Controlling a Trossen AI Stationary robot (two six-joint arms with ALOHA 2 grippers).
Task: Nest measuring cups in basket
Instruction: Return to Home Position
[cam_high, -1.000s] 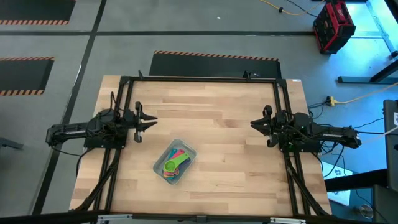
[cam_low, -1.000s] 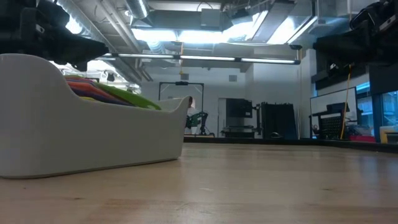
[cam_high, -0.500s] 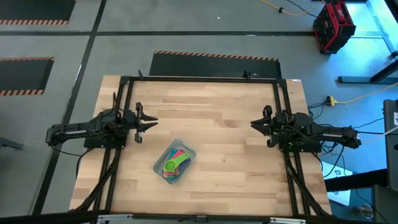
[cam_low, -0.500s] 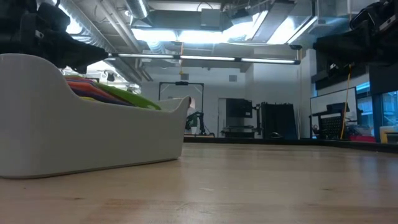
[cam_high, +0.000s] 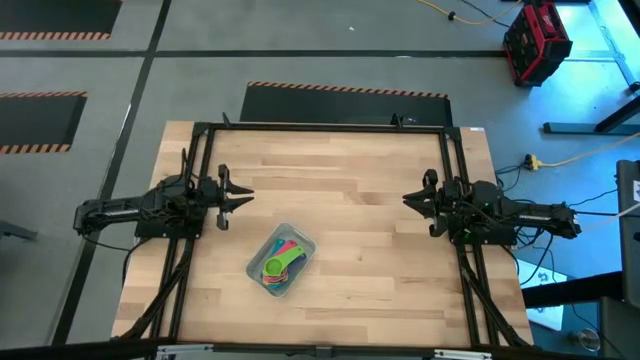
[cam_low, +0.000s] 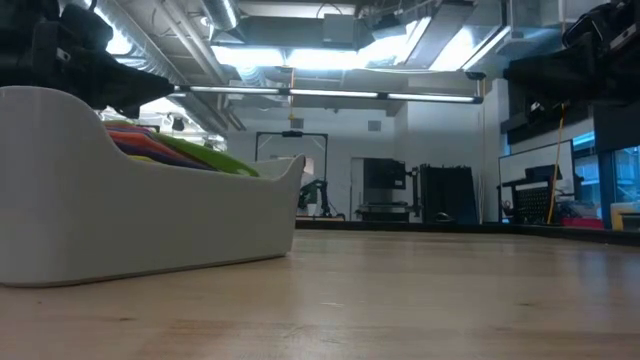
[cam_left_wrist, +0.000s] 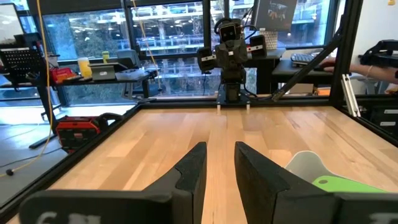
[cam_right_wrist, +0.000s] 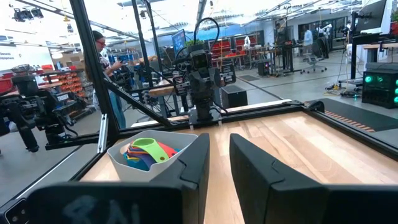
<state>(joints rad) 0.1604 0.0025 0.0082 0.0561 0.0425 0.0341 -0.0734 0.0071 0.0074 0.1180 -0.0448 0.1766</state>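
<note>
The pale grey basket (cam_high: 281, 259) sits on the table near its near edge, left of centre. The coloured measuring cups (cam_high: 278, 263) lie stacked inside it, a green one on top; they also show in the basket (cam_right_wrist: 152, 158) in the right wrist view as cups (cam_right_wrist: 146, 152). In the low view the basket (cam_low: 140, 200) fills the left, cup handles (cam_low: 180, 150) sticking above its rim. My left gripper (cam_high: 243, 197) hovers at the table's left side, open, holding nothing. My right gripper (cam_high: 408, 199) hovers at the right side, open, holding nothing.
A black frame (cam_high: 320, 126) runs round the table's edges. Bare wood lies between the two arms and beyond the basket. A person (cam_right_wrist: 102, 46) stands beyond the table in the room behind the left arm.
</note>
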